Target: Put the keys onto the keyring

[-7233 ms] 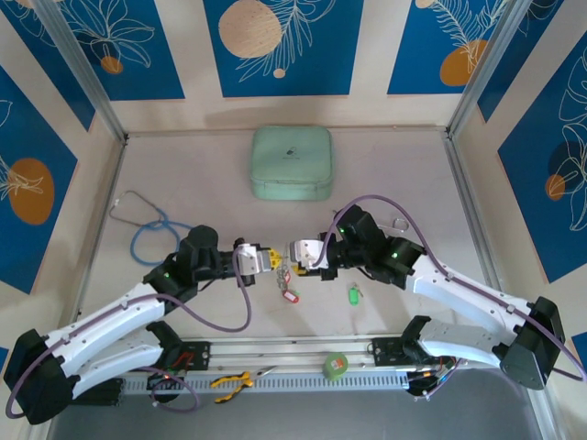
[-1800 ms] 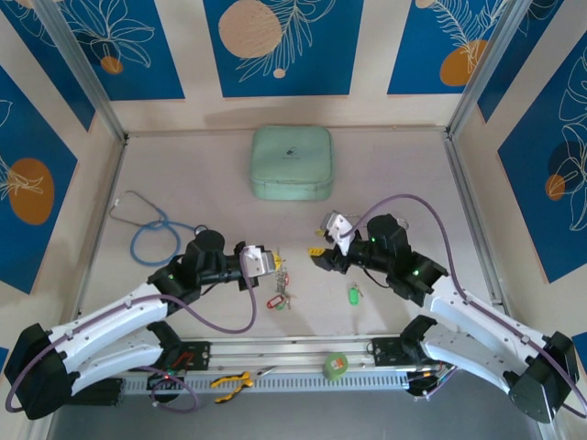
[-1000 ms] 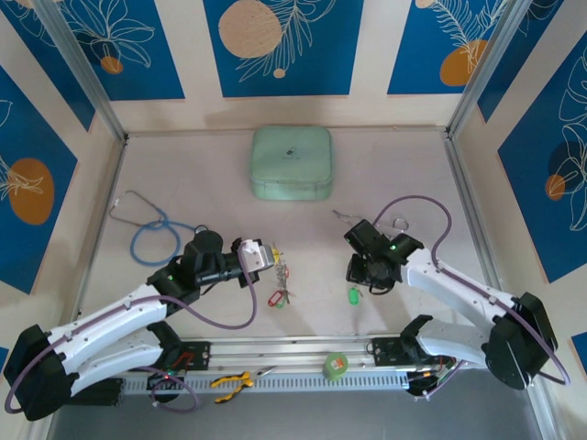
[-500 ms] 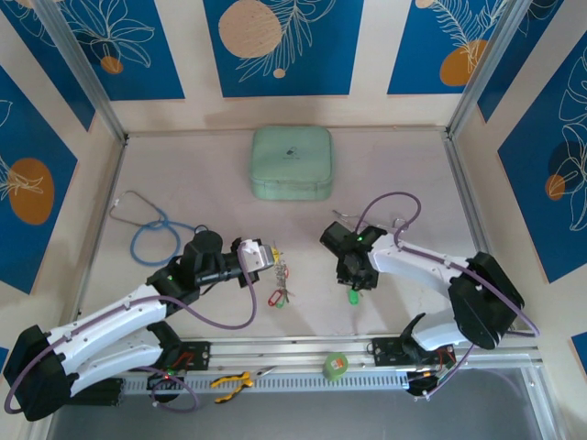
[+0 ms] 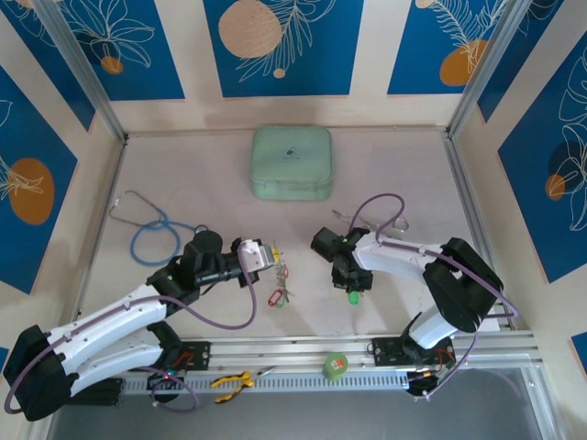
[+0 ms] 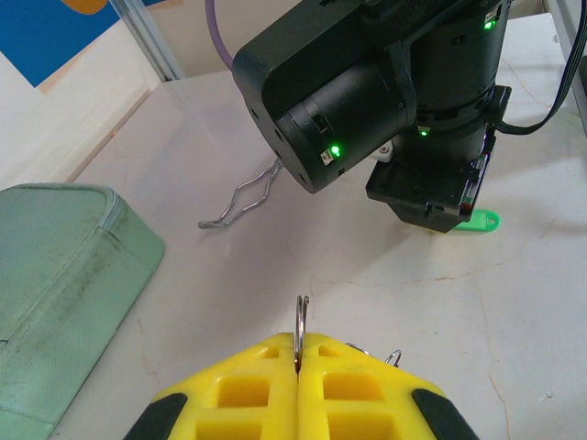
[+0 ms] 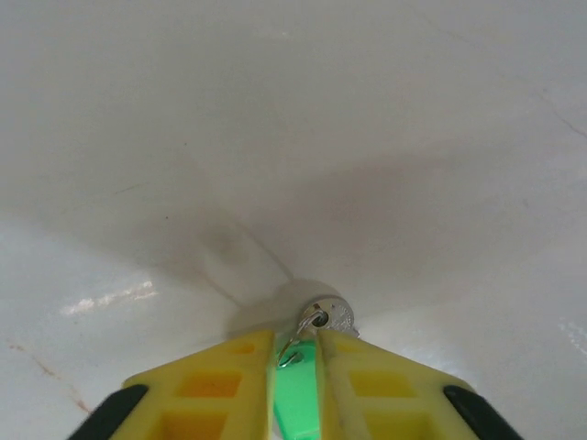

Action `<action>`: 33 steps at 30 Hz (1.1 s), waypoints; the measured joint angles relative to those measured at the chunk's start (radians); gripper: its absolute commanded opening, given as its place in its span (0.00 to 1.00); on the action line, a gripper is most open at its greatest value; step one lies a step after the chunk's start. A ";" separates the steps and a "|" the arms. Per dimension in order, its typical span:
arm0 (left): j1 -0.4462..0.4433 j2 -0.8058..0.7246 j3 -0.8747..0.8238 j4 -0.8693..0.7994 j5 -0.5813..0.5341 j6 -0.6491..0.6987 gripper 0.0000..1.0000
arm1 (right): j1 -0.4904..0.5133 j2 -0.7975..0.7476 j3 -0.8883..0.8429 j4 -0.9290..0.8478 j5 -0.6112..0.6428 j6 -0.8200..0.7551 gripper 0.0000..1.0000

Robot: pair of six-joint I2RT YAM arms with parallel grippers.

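Note:
My left gripper [image 5: 266, 258] [image 6: 300, 341] is shut on the keyring [image 6: 301, 319], a thin metal ring standing edge-on between its yellow fingertips. Keys hang below it [image 5: 282, 275], with a red tag [image 5: 273, 300] hanging above the table. My right gripper [image 5: 354, 286] [image 7: 295, 337] points straight down at a green-tagged key [image 5: 353, 297]. Its yellow fingers press both sides of the green tag [image 7: 298, 385]. The silvery key head [image 7: 330, 316] pokes out past the fingertips on the table. The left wrist view shows the right wrist [image 6: 431, 197] above that tag [image 6: 479, 220].
A mint green case [image 5: 292, 163] [image 6: 55, 266] lies at the back centre. A blue-tubed stethoscope [image 5: 151, 234] is at the left. A bent wire clip [image 5: 341, 216] [image 6: 240, 197] lies behind the right gripper. A green tape roll [image 5: 337, 366] and hand tools [image 5: 229, 380] sit on the front rail.
The right arm moved away from the left gripper and came down over the green-tagged key, its jaws narrowing onto the tag. The left arm held still with the keyring.

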 measured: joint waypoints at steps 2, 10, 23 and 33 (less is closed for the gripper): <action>0.000 0.000 0.000 0.000 0.000 0.000 0.00 | 0.000 0.004 0.001 0.000 0.002 0.002 0.14; 0.000 0.000 0.000 -0.001 0.000 0.000 0.00 | 0.003 0.006 0.003 -0.006 0.013 0.002 0.07; -0.001 0.000 0.000 -0.011 0.000 0.000 0.00 | 0.039 -0.159 -0.025 0.093 -0.003 -0.083 0.00; -0.001 0.000 0.000 -0.011 0.000 0.000 0.00 | -0.036 -0.178 -0.044 0.236 -0.192 -0.260 0.00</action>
